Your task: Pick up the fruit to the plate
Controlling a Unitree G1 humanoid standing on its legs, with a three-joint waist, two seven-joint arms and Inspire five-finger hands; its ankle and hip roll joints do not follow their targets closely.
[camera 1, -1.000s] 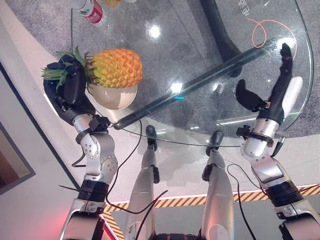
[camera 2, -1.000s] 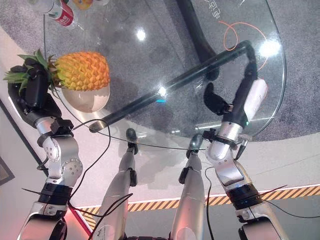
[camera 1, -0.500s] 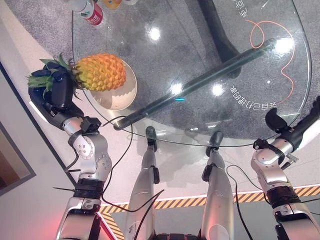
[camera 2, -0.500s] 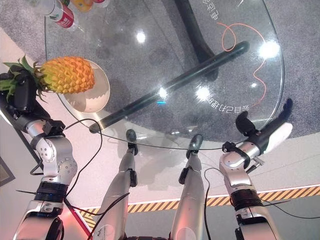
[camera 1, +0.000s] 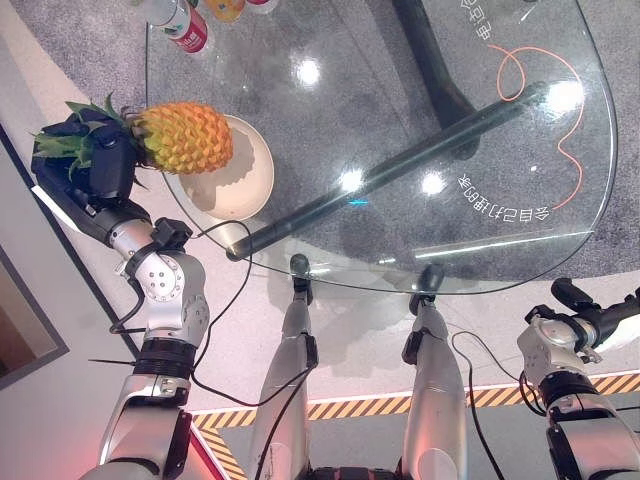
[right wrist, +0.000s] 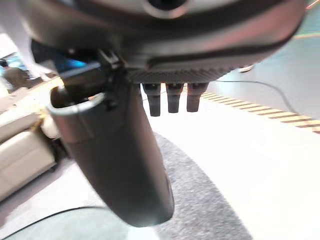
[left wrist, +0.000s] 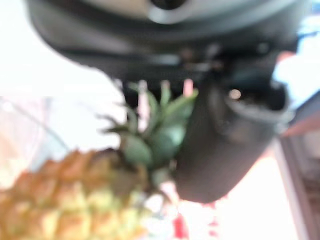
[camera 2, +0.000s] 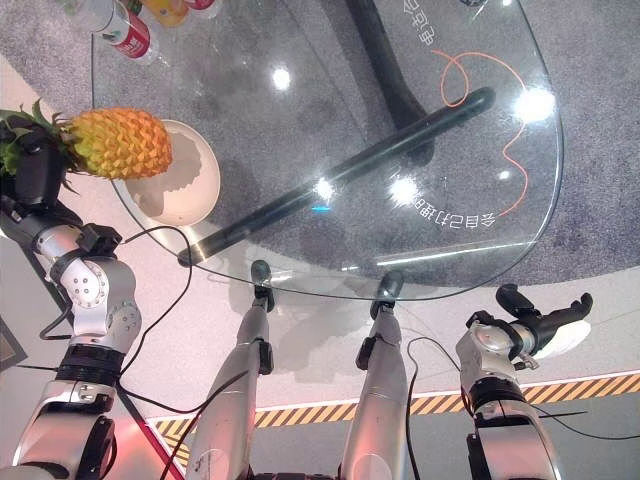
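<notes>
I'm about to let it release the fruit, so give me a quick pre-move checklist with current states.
1. Left hand gripping the pineapple by its leafy crown: ok.
2. Pineapple body over the plate: partly; it overhangs the plate's edge: not ok.
3. Pineapple resting on the plate: not ok.
4. Plate fully on the glass table: ok.
5. Right hand off the table, holding nothing: ok.
6. Bottles at the far edge, apart from the plate: ok.

A round glass table (camera 1: 400, 120) bears a cream plate (camera 1: 243, 182) near its left edge and bottles (camera 1: 188, 22) at the far edge.
</notes>
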